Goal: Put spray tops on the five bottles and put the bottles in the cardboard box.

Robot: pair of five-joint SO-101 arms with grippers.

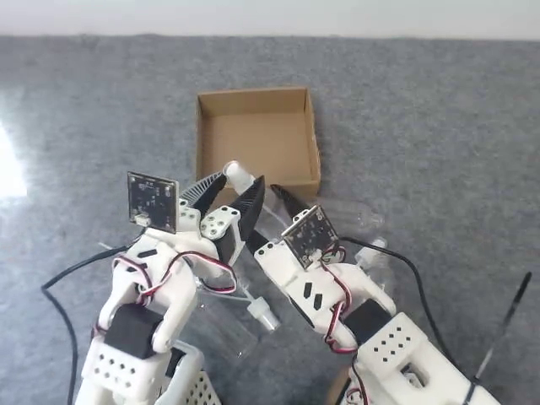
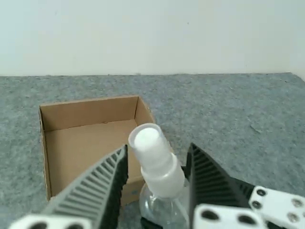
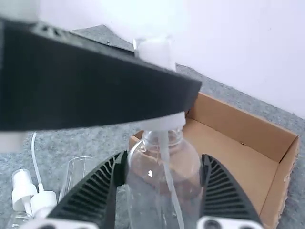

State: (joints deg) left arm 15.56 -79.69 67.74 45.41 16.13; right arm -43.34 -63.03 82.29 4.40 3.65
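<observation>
My left pincer [image 2: 158, 149] is opening around the spray top [image 2: 145, 138], which sits on the bottle [image 3: 162, 191]. My right pincer [image 3: 163, 160] clamps that bottle just beside the cardboard box [image 1: 257, 95].

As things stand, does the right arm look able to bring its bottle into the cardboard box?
Probably not yet. The right gripper is shut on the bottle and the box lies open just beyond, but the left gripper sits around the spray top on that bottle and likely must withdraw first.

left arm [image 1: 181, 291] white shell | right arm [image 1: 398, 339] white shell | fingers [image 2: 102, 183] black, ribbed | cables [image 1: 226, 272] red, black
</observation>
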